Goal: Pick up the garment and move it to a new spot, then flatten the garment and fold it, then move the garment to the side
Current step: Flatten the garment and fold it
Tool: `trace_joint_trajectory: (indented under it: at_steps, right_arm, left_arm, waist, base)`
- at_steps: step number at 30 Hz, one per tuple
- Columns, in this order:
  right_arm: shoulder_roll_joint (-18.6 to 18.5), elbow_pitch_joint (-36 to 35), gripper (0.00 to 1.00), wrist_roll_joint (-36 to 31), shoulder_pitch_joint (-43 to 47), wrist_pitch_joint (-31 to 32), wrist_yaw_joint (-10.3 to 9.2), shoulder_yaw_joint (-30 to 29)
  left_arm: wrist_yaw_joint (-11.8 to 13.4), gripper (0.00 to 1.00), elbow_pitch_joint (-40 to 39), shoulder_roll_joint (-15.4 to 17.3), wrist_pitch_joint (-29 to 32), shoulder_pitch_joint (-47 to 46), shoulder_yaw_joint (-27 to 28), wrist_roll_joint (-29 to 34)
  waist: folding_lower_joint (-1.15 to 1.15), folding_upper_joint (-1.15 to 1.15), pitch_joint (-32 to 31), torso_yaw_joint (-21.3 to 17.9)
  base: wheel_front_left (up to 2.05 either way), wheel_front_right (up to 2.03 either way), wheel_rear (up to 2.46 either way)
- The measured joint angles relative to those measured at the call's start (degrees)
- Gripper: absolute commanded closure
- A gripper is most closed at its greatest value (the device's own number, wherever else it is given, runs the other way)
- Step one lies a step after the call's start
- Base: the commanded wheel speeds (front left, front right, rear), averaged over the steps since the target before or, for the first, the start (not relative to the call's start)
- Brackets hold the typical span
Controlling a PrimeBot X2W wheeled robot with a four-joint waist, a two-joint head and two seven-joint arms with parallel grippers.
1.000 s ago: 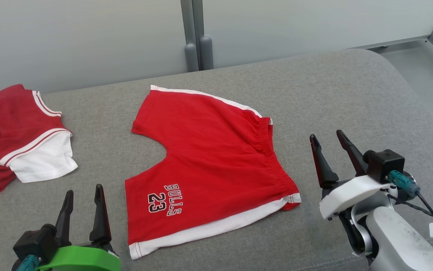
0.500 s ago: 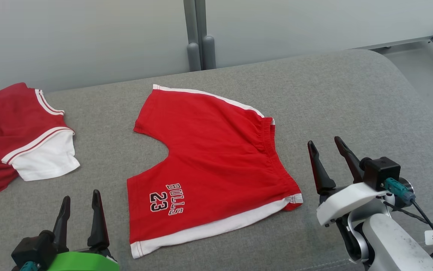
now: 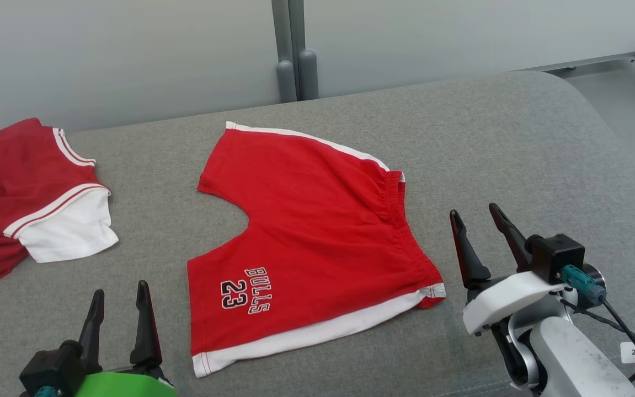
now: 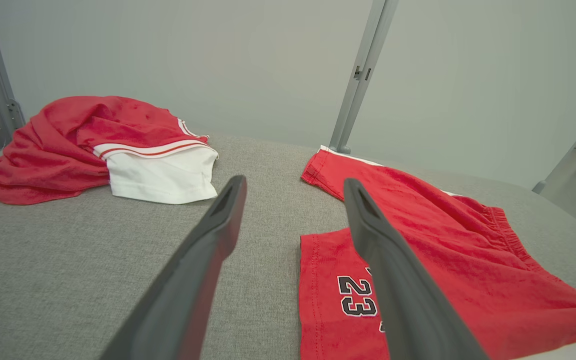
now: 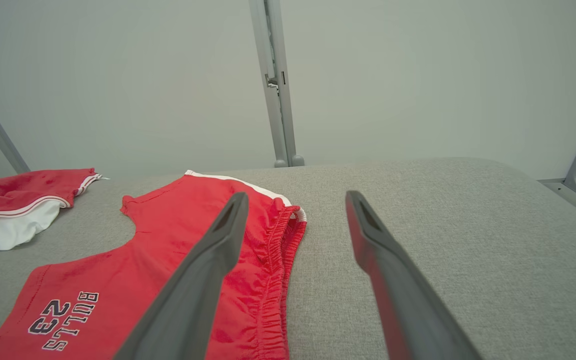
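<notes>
The garment (image 3: 317,231) is a pair of red shorts with white trim and "BULLS 23" print, lying flat in the middle of the grey padded surface (image 3: 516,138). Its waistband faces right, its legs left. The shorts also appear in the left wrist view as the garment (image 4: 433,240) and in the right wrist view as the garment (image 5: 167,270). My left gripper (image 3: 118,292) stands open at the lower left, apart from the shorts' leg hem. My right gripper (image 3: 474,218) stands open just right of the waistband, above the surface. Nothing is between either pair of fingers.
A second, darker red garment with a white sleeve (image 3: 25,198) lies crumpled at the far left of the surface, also seen as a crumpled red top (image 4: 102,145). A grey post (image 3: 292,49) stands behind the surface against a pale wall. The surface drops off at right.
Both grippers have drawn back slightly toward the near edge, staying open. The head view has shifted a little. The shorts lie as before.
</notes>
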Motion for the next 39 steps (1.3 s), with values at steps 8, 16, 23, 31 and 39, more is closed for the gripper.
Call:
trace_joint_trajectory:
  at_steps: [8, 16, 23, 31, 39]
  right_arm:
    - [0.22, 0.22, 0.00, -0.44, 0.02, 0.00, 0.48, -0.65]
    - [-0.20, 1.75, 0.00, -0.85, 1.52, 0.00, 0.99, -1.56]
    - [-0.18, 2.49, 0.00, -0.93, 1.52, 0.00, 1.70, -1.94]
    - [-0.03, 2.98, 0.00, -1.60, 1.48, 0.00, 2.86, -1.98]
    - [0.02, 3.63, 0.00, -2.46, 1.33, 0.00, 4.04, -1.91]
  left_arm:
    - [-0.08, 0.00, 0.27, -0.58, 0.00, 0.08, 0.10, 0.16]
    - [-1.60, 0.00, 4.12, -0.58, 0.35, 2.91, -2.43, 0.16]
    - [-4.64, 0.00, 8.90, 0.62, 3.83, 4.80, -5.69, 0.07]
    - [-6.90, 0.00, 13.00, 0.56, 5.30, 4.67, -7.44, -0.45]
    - [-7.59, 0.00, 16.29, 0.46, 4.74, 2.15, -7.11, -1.23]
  waist:
    - [0.00, 0.00, 0.16, 0.15]
    - [0.00, 0.00, 0.93, 0.34]
    - [0.00, 0.00, 1.69, 0.54]
    - [0.00, 0.00, 2.17, 0.33]
    - [0.00, 0.00, 2.85, -1.36]
  base:
    - [0.00, 0.00, 0.00]
    - [0.00, 0.00, 0.00]
    - [0.00, 0.00, 0.00]
    - [0.00, 0.00, 0.00]
    - [0.00, 0.00, 0.00]
